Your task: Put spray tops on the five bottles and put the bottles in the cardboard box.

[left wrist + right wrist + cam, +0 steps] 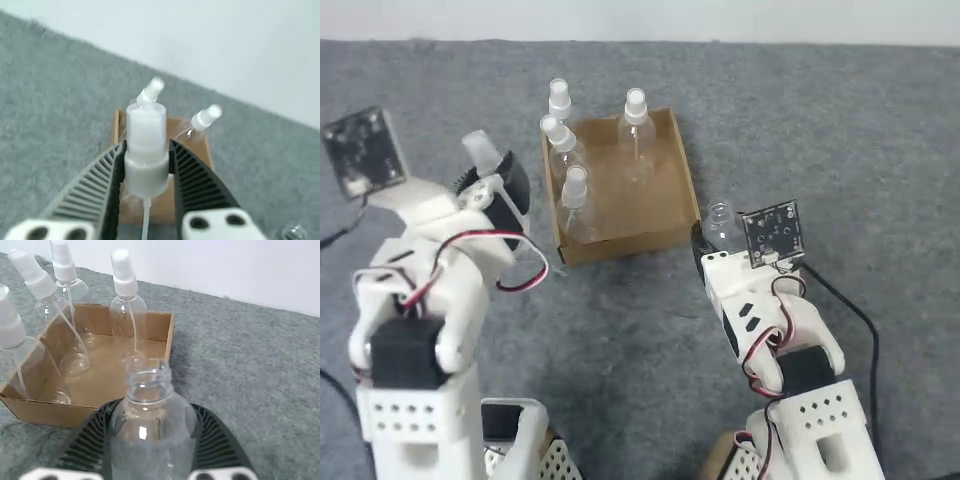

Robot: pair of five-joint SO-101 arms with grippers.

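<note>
The cardboard box [672, 165] lies at the middle of the grey mat, also seen as the box [159, 327] in the right wrist view. Several clear bottles with white spray tops stand in it, such as a capped bottle [635, 120] at its far side and another capped bottle [126, 305]. My left gripper [146, 150] is shut on a loose white spray top [145, 127], held left of the box, spray top [480, 148]. My right gripper [150, 420] is shut on an uncapped clear bottle [149, 390], upright just right of the box, bottle [720, 215].
Grey carpet-like mat [840, 130] covers the table, with open room to the right of the box and in front of it. A white wall [225, 265] rises behind the mat.
</note>
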